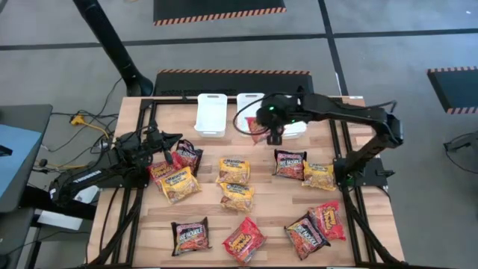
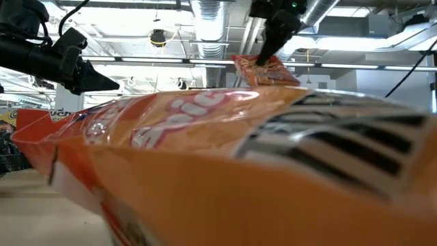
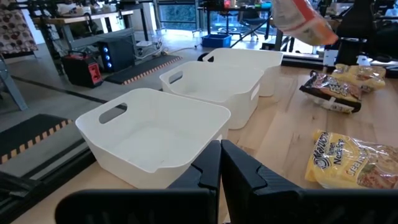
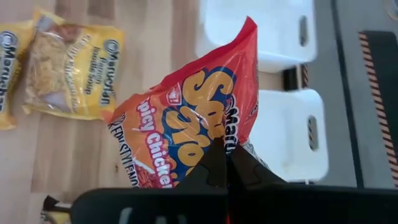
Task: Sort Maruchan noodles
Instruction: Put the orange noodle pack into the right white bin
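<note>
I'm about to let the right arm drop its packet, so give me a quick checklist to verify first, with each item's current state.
1. Right gripper shut on the red crinkly plastic noodle packet: ok.
2. Packet lifted clear of the wooden table: ok.
3. Packet hanging above the middle white rectangular plastic bin: ok in the high view; exact alignment cannot tell.
4. That bin empty: ok.
5. Left gripper shut, holding nothing, away from the bins: ok.
</note>
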`<state>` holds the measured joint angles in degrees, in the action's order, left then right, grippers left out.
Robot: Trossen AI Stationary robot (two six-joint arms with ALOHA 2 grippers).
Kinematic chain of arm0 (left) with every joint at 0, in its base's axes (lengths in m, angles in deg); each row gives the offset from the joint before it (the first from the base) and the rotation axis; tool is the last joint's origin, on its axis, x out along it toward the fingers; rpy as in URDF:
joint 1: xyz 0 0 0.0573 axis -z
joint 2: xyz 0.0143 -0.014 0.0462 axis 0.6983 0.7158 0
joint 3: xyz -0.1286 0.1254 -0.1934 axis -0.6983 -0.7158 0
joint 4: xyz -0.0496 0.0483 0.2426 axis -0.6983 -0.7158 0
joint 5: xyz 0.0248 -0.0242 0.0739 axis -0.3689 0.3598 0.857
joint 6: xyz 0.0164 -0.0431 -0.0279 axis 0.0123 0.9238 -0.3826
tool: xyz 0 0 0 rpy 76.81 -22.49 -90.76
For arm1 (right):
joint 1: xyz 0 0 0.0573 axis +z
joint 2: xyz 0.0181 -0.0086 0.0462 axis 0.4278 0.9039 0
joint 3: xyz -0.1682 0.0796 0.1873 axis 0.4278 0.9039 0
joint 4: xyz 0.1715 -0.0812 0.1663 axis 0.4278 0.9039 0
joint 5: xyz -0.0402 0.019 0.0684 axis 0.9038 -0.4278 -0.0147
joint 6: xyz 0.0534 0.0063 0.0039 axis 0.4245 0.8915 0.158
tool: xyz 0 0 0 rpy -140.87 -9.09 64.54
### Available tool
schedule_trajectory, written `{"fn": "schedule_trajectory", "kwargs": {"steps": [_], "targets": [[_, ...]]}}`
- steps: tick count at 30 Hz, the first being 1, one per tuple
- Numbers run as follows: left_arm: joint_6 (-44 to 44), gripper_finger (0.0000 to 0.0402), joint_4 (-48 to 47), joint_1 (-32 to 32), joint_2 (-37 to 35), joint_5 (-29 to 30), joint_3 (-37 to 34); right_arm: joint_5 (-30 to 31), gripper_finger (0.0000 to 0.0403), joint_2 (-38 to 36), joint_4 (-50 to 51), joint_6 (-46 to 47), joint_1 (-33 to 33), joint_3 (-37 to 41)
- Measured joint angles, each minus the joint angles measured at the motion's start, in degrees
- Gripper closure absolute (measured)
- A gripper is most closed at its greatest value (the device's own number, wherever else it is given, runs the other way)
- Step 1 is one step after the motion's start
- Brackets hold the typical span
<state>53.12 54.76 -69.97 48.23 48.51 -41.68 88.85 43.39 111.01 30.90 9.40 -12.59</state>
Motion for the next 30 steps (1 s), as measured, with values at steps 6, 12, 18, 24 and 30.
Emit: {"fn": "schedule_trajectory", "kwargs": {"steps": [6,12,18,24,30], "targets": [[0.0,0.0401,0.0,0.0,0.0,0.0,0.0,3.1,0.0396,-7.9,-9.2,2.1,-4.8,10.6],[0.0,0.0401,0.0,0.0,0.0,0.0,0.0,5.6,0.0395,-12.6,-21.2,2.3,-10.6,21.5],[0.0,0.0401,0.0,0.0,0.0,0.0,0.0,7.9,0.0395,-12.4,-29.2,-0.8,-17.0,27.6],[0.0,0.0401,0.0,0.0,0.0,0.0,0.0,9.3,0.0395,-9.9,-32.8,-4.1,-21.6,29.4],[0.0,0.0401,0.0,0.0,0.0,0.1,0.0,9.4,0.0395,-5.1,-33.8,-8.0,-23.8,29.4]]}}
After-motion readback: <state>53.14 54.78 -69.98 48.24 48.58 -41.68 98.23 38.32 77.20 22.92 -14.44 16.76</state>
